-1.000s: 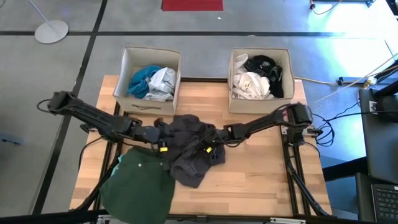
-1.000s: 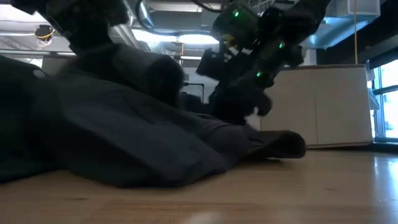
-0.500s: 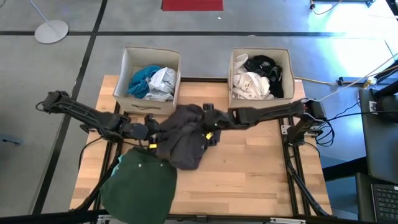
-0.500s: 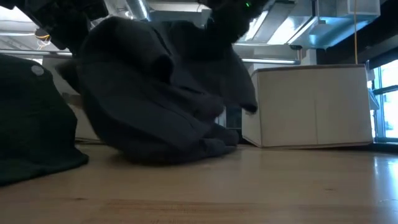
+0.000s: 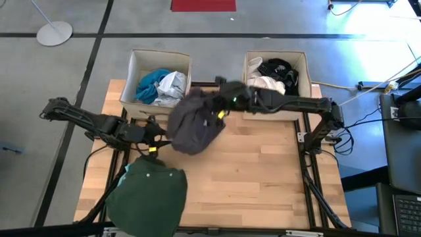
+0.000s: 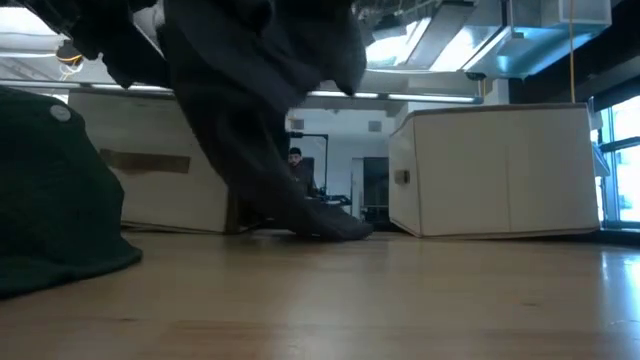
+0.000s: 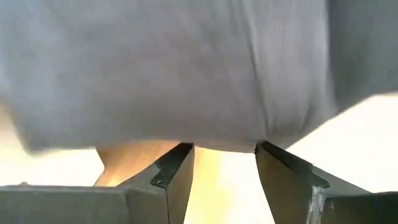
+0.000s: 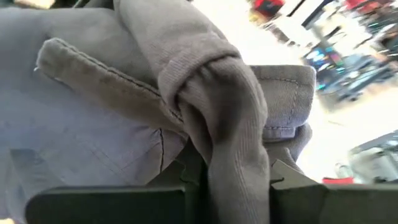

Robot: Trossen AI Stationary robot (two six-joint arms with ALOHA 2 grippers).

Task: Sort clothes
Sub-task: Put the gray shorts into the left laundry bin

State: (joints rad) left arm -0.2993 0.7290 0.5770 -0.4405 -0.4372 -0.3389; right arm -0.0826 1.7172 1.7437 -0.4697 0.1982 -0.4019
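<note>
Clothes: one grey (image 5: 192, 126), one green (image 5: 147, 195), two boxes (image 5: 138, 66)

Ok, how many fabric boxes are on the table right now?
2. The left box sits at the table's far edge holding turquoise and white clothes; the right box sits beside it, holding white and black clothes.

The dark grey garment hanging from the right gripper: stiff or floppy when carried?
Likely floppy: the dark grey garment sags in folds below the right gripper, its tail apparently trailing to the table. It bunches around the fingers, so it probably grips easily but could snag.
</note>
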